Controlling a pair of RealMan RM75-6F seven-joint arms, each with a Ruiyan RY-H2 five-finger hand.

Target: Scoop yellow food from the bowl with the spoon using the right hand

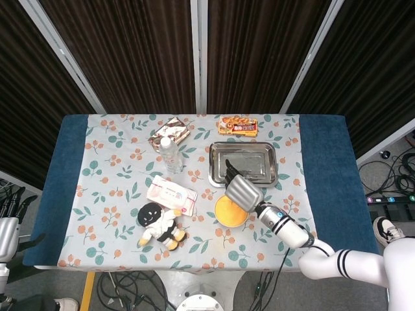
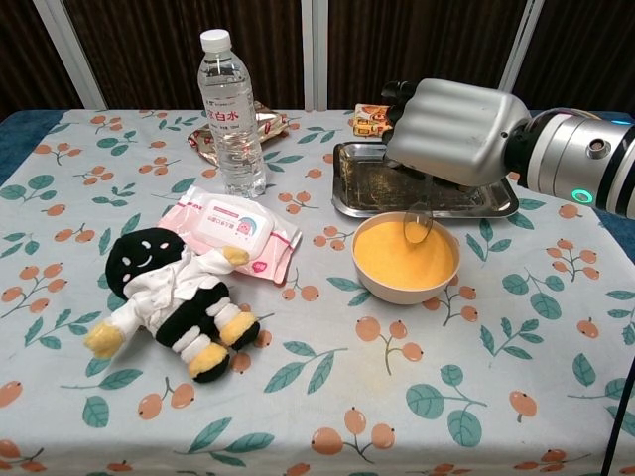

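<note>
While the spoon is dipping into the food, the scene is standing like this:
Right hand: gripping the spoon from above, hanging over the bowl's far rim.
Spoon: pointing down, its tip sitting at the yellow food.
Bowl: standing just in front of the metal tray, right of the wipes pack.
Left hand: showing only at the head view's left edge; I cannot tell how its fingers are lying.
Plush doll: lying left of the bowl.
</note>
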